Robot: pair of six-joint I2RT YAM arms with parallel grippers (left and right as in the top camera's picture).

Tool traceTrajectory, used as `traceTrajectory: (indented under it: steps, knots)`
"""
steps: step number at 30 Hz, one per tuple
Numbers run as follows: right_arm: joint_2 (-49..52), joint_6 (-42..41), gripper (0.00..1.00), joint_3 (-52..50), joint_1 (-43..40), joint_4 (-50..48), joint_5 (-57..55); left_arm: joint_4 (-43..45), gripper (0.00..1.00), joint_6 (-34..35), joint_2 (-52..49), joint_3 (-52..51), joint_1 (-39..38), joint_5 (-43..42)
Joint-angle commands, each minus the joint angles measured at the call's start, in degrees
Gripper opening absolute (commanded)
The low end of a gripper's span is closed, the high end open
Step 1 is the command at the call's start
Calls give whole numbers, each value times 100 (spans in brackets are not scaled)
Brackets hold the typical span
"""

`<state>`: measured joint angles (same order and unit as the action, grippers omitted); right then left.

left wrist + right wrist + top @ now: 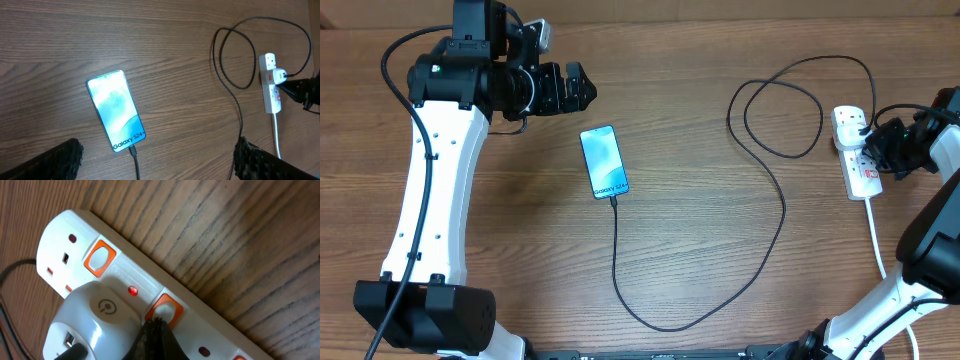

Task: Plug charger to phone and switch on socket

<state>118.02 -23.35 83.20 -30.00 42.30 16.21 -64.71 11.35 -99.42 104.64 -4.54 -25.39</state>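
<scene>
From overhead, the phone point(603, 161) lies mid-table, long axis nearly toward the robot, the charger point(616, 260) seated in its near end; the left gripper point(570, 90) hangs beyond it, the socket point(848, 120) far right. At the left wrist, its fingers point(60, 157) are spread wide. At the right wrist, the right gripper point(155, 330), pressed together, touches the socket's orange switch point(164, 311) right at its tip; the neighbouring outlet holds a white adapter point(95, 315), a red lamp point(132, 290) glowing.

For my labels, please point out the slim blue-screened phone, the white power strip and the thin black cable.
Slim blue-screened phone point(603, 161), overhead view, middle of screen.
White plastic power strip point(268, 61), left wrist view, top end.
Thin black cable point(615, 250), overhead view, stretch below phone.
</scene>
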Motion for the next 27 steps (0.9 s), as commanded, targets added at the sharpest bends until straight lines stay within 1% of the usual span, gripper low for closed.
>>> traceTrajectory:
  steps: [1, 4, 7, 10, 13, 15, 17, 18, 21, 23, 25, 27]
  knots:
    - [116, -219, 4, -146, 428, 61, 933, 26, 100, -149, 83, 83, -11, 28]
    - [116, -282, 4, -138, 341, -59, 769, 26, 100, -149, 85, 83, -11, 31]
    - [114, -389, 4, 24, 0, -70, 573, 26, 99, -151, 83, 83, -11, 31]
    - [9, -391, 4, 444, -560, 214, 595, 26, 100, -151, 83, 83, -11, 33]
    - [-199, -339, 4, 1023, -1073, 769, 616, 24, 99, -151, 85, 83, -11, 33]
    - [-380, -136, 4, 1375, -1333, 1143, 874, 24, 100, -151, 83, 83, -11, 35]
    - [-603, 177, 4, 1639, -1515, 1456, 1366, 24, 100, -151, 85, 83, -11, 35]
    - [-857, 544, 4, 1799, -1576, 1674, 1797, 24, 100, -151, 85, 83, -11, 35]
    - [-1436, 1182, 4, 1851, -1502, 1873, 2282, 24, 100, -151, 83, 83, -11, 35]
    - [-1805, 1434, 5, 1851, -1360, 2022, 2293, 24, 100, -151, 85, 83, -11, 35]
    - [-2326, 1886, 8, 1851, -1064, 2310, 2288, 24, 99, -151, 85, 83, -11, 35]
    - [-2726, 2090, 10, 1851, -745, 2568, 2133, 24, 100, -151, 83, 83, -11, 35]
